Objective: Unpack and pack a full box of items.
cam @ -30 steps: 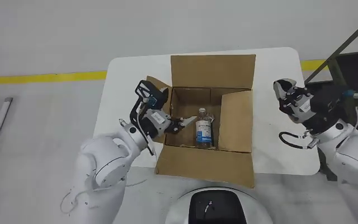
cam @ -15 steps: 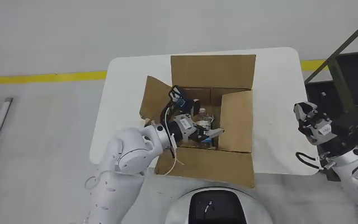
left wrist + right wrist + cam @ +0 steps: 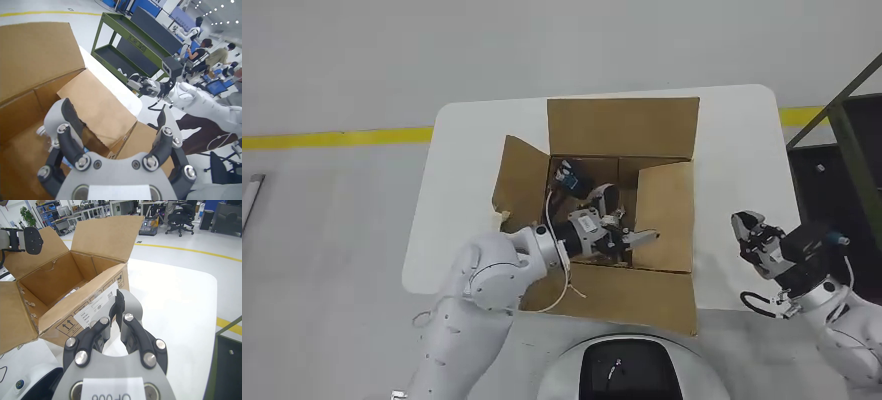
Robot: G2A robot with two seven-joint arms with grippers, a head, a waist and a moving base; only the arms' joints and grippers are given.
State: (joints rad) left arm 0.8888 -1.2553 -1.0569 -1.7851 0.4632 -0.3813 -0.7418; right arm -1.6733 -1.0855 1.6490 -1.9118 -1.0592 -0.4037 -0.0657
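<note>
In front of you stands a white table [image 3: 742,180] with rounded corners, and on it an open cardboard box [image 3: 612,290] with three flaps spread outward and the right-hand one folded inward. The box takes the middle of the table, from the near edge to the far edge. A white paper label [image 3: 94,308] is stuck on its outer side wall, the one that faces the right arm. Around the table you see a pale grey floor [image 3: 342,60]. A green metal cart [image 3: 121,43] with dark shelves stands beside the table on the right, and a yellow line [image 3: 332,138] crosses the floor behind the table.

The left gripper [image 3: 627,220] is above the open box, close to the right-hand flap, with its fingers spread wide and nothing between them. A clear bottle [image 3: 42,131] with a white cap lies on the bottom of the box, partly under the gripper.

The right gripper [image 3: 118,302] is above the right near edge of the table, outside the box and well apart from it. Its fingers are pressed together and hold nothing.
</note>
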